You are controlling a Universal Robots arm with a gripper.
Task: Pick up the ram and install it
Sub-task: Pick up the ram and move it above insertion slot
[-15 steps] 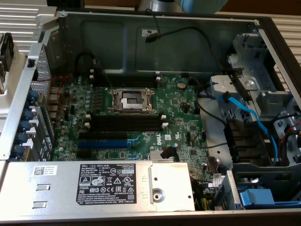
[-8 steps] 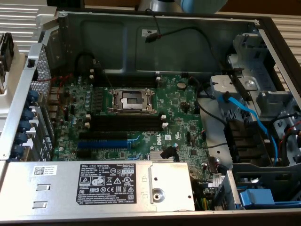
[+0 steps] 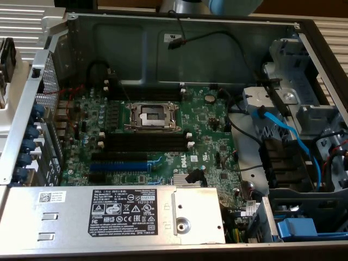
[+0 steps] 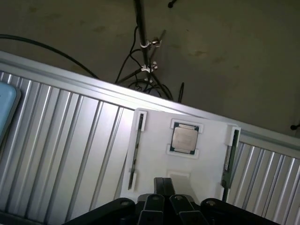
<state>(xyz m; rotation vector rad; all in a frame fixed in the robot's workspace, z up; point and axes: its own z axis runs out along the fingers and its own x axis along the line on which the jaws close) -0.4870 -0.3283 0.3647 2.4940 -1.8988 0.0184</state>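
Observation:
Two ram strips stand on edge in a white holder: one along one side and one, dark green, along the other. My gripper hangs above the holder's near edge, between the two strips and touching neither. Its dark fingers are pressed together with nothing between them. In the exterior view the open computer case shows the green motherboard with long black memory slots below the processor socket and more slots above it.
A processor chip sits in the middle of the white holder, which rests on a ribbed metal surface. A pole with cables stands beyond. In the case are a power supply, a blue expansion slot, a drive cage and blue cables.

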